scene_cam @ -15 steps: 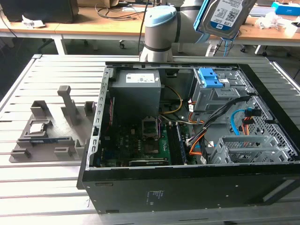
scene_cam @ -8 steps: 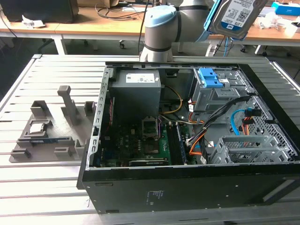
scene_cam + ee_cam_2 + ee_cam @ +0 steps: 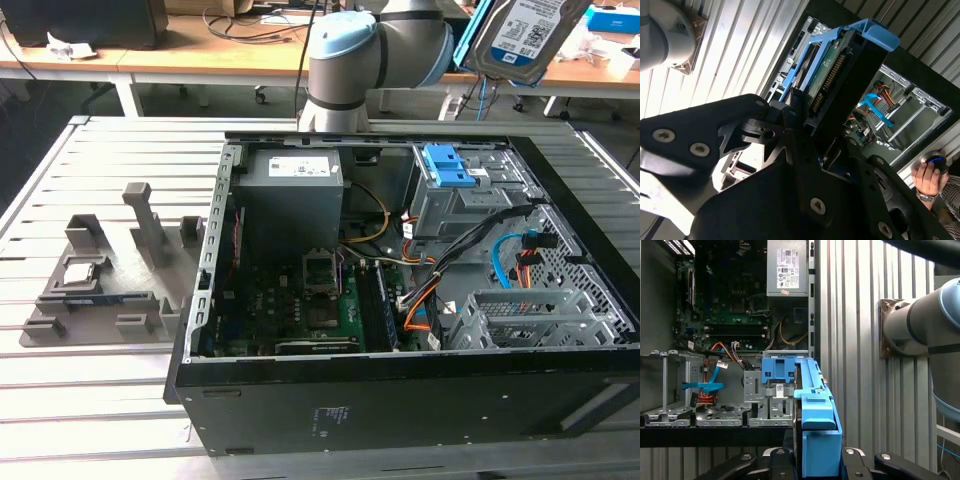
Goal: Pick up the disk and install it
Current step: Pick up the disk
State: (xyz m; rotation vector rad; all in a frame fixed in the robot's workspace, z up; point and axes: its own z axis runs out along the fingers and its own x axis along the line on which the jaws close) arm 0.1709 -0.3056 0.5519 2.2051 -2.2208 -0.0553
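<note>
Exterior view first: we see the flat rectangular silver disk, with its white-and-blue label and blue plastic side rails, held tilted in the air. It sits beyond the far corner of the open black computer case on the exterior view's right. The picture's edge cuts off its upper part, and we cannot read the label's print.

In the second wrist view the black two-fingered gripper is clamped on the disk. Its fingers hide the lower end, so only the green circuit-board side, the connector row and the blue plastic rails are visible. In the first wrist view the disk is edge-on and its label face is hidden.

Inside the case, at the far side, is the large grey metal power-supply box. Its white sticker is also unreadable to us.

A person's hand, partly cut off, rests on a dark computer mouse.
</note>
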